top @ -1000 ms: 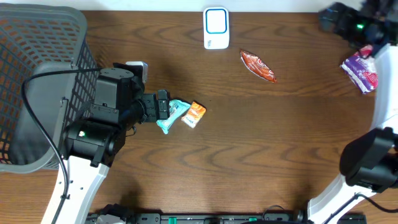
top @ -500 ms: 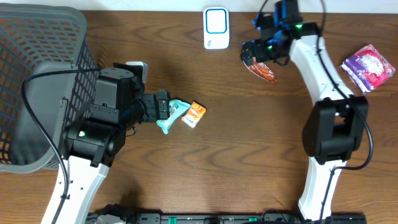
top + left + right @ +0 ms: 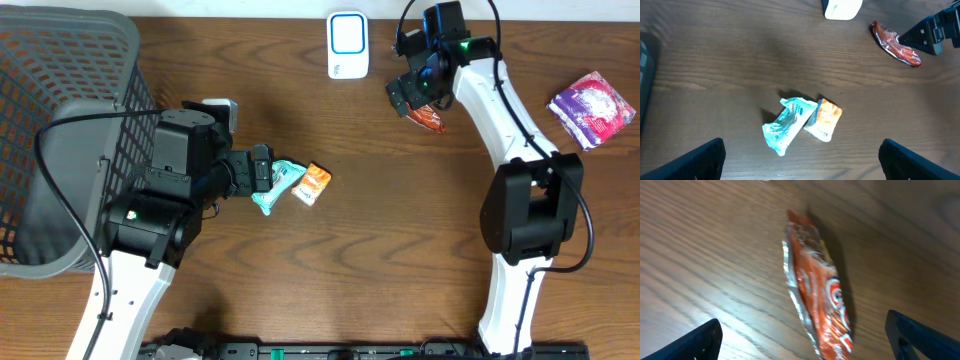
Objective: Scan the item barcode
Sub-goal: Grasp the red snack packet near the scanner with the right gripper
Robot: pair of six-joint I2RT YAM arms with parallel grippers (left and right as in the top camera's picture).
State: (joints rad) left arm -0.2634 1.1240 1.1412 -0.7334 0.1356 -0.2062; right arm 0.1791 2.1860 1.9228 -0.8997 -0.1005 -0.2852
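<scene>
The white and blue scanner (image 3: 347, 45) stands at the table's far edge, also the scanner (image 3: 841, 7) in the left wrist view. A red-orange foil wrapper (image 3: 430, 119) lies flat to its right. My right gripper (image 3: 409, 93) hovers open over the wrapper's left end; the wrapper (image 3: 815, 290) runs between the spread fingers (image 3: 695, 342), untouched. A teal packet (image 3: 281, 184) and a small orange packet (image 3: 314, 184) lie together at mid-table. My left gripper (image 3: 262, 170) stands open just left of them, holding nothing; the teal packet (image 3: 787, 122) lies ahead of its fingers (image 3: 702, 160).
A large grey mesh basket (image 3: 60, 90) fills the left side. A purple packet (image 3: 590, 108) lies at the far right edge. Bare wood stretches across the middle and front of the table.
My right arm has swung in from the far right corner and now sits over the red-orange wrapper. The left arm and the packets have not moved.
</scene>
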